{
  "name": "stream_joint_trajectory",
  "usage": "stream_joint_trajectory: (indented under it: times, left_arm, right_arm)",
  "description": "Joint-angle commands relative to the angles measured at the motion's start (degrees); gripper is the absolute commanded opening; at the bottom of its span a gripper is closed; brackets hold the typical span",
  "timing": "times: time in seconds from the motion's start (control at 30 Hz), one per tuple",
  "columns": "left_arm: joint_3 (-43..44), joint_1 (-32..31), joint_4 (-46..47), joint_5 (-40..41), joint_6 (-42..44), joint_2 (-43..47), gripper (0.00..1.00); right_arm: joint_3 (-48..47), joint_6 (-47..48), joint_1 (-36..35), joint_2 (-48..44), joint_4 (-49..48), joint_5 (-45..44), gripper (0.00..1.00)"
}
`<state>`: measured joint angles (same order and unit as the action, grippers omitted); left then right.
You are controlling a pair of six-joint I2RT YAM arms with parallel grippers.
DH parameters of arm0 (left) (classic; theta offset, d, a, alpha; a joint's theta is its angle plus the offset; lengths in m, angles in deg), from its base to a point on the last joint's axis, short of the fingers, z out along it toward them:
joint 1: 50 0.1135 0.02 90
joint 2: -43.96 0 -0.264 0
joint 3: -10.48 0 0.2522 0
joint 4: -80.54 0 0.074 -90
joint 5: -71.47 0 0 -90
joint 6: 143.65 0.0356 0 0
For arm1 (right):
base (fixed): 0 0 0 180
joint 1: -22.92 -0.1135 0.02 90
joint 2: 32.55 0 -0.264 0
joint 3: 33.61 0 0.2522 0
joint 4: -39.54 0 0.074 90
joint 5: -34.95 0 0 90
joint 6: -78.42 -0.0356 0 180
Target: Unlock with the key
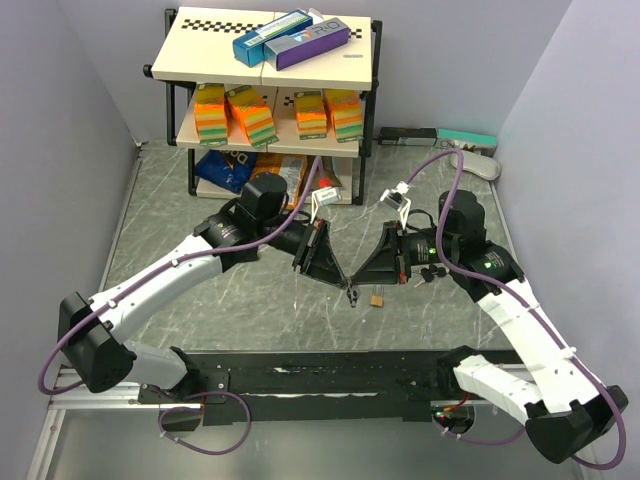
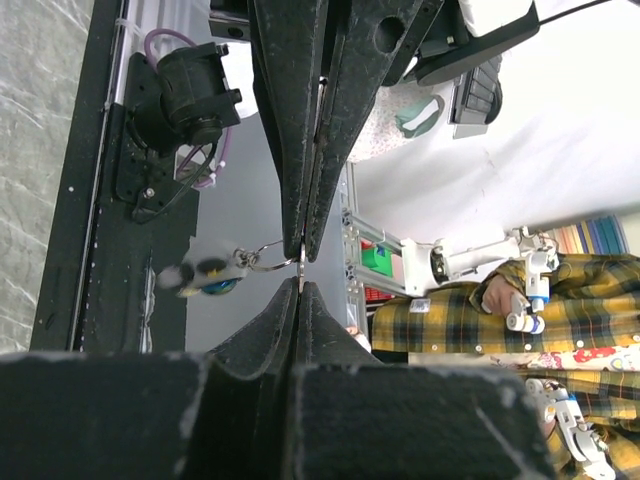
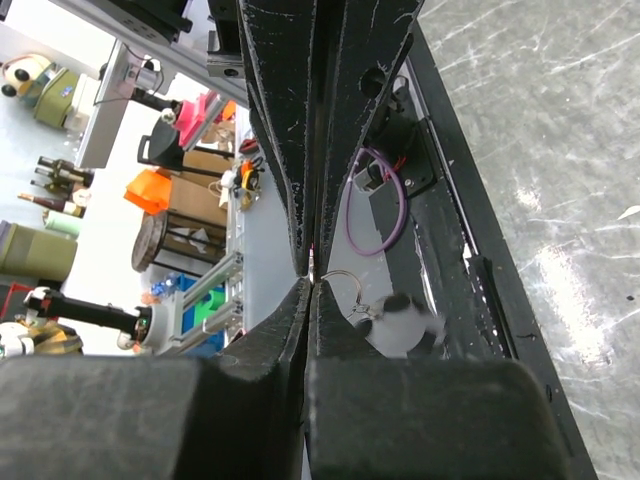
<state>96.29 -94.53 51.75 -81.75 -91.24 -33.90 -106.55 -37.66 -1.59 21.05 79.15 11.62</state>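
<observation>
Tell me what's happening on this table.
The two arms' tips meet over the table. The left gripper is shut on a key ring, with something blurred dangling from it. The right gripper is shut too and appears to pinch the same ring. A small brass padlock lies beside them, apart from both.

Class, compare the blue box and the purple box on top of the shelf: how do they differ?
The blue box is blue with a paler top; the purple box is dark with white print. The blue box lies further left, the purple box to its right. Both are long, lie flat on the shelf, slanted alike, side by side.
</observation>
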Motion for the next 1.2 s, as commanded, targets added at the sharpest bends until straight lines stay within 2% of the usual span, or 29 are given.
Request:
stream_joint_trajectory:
  times: [0.0,0.03,0.13,0.17,0.23,0.27,0.37,0.4,0.5,0.6,0.7,0.83,1.0,1.17]
  left_arm:
    - [-0.8,0.1,7.4,1.8,-3.4,0.6,0.01]
    - [-1.2,0.3,10.3,2.7,-4.2,0.8,0.03]
    - [-3.6,0.4,17.4,6.5,-8.0,2.4,0.42]
    - [-4.8,0.6,19.1,9.4,-8.9,2.9,0.67]
    - [-6.0,0.9,21.6,12.8,-10.8,4.8,0.79]
    - [-7.3,1.0,23.9,15.0,-11.3,5.6,0.85]
    - [-10.6,1.6,28.5,23.3,-14.4,8.9,0.87]
    - [-11.5,1.6,31.5,28.1,-15.9,9.8,0.87]
    - [-15.4,1.4,37.8,35.9,-20.7,12.6,0.85]
    - [-17.3,0.6,39.6,39.8,-22.8,13.9,0.81]
    - [-15.5,-1.0,38.1,40.8,-21.8,12.8,0.77]
    - [-15.1,-3.0,40.9,43.2,-22.4,11.7,0.68]
    - [-15.6,-3.6,44.2,44.9,-23.9,10.8,0.6]
    - [-15.3,-4.2,44.7,45.1,-23.8,10.2,0.47]
  right_arm:
    - [0.6,-1.2,-0.7,-0.7,-4.7,0.7,0.0]
    - [0.8,-1.5,-0.7,-1.1,-5.8,0.5,0.0]
    - [2.2,-4.6,-0.7,-2.9,-9.9,-2.2,0.0]
    - [3.3,-5.5,-0.6,-3.5,-11.2,-3.2,0.0]
    - [4.8,-9.6,-0.5,-5.6,-15.4,-7.2,0.0]
    - [6.5,-11.2,-0.5,-6.3,-20.3,-8.4,0.0]
    - [9.5,-17.1,-0.5,-8.9,-29.1,-14.5,0.0]
    - [9.8,-17.6,-0.5,-9.2,-30.0,-17.1,0.0]
    - [10.0,-18.0,-0.5,-10.5,-31.6,-21.5,0.0]
    - [10.7,-19.1,-0.6,-11.5,-35.1,-23.8,0.0]
    - [12.2,-21.5,-0.5,-11.9,-38.7,-25.3,0.0]
    - [13.4,-23.7,-0.5,-12.0,-40.4,-26.2,0.0]
    - [13.9,-24.4,-0.5,-12.6,-40.6,-27.0,0.0]
    - [14.9,-25.3,-0.6,-12.6,-41.1,-28.0,0.0]
